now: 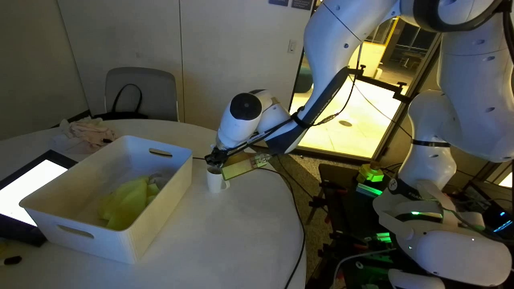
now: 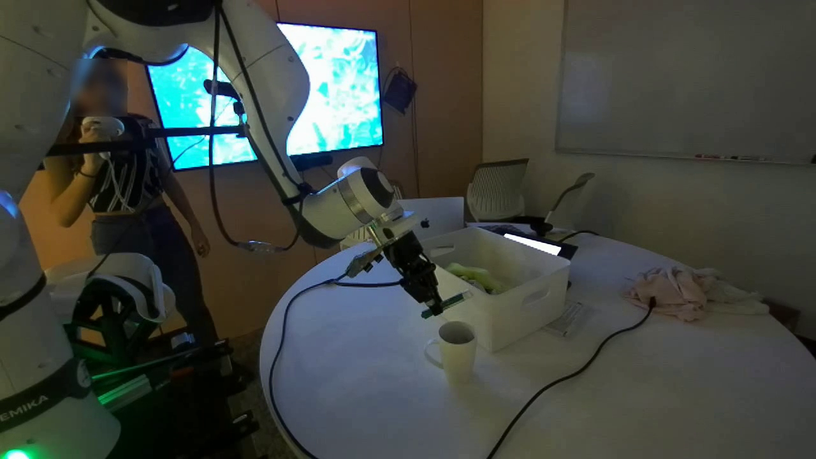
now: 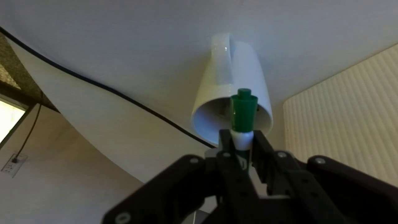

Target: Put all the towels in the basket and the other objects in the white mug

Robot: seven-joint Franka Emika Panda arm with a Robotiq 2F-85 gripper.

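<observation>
My gripper [image 3: 238, 140] is shut on a green marker [image 3: 244, 113] with a white band, held near one end. In an exterior view the marker [image 2: 456, 299] sits tilted above the rim of the white mug [image 2: 460, 360], apart from it. The mug stands upright on the table beside the basket; in the wrist view its mouth lies behind the marker, and what is inside is too dim to tell. Yellow-green towels [image 1: 126, 204] and a greyish one [image 1: 160, 180] lie in the basket [image 1: 164, 212].
A bright-screened device [image 1: 28, 188] lies against the basket's far side. Behind it rests a heap of pinkish and whitish cloth [image 2: 676, 293]. A black cable [image 2: 574, 357] crosses the table, and a dark-tipped object [image 1: 12, 260] lies at the table's near left.
</observation>
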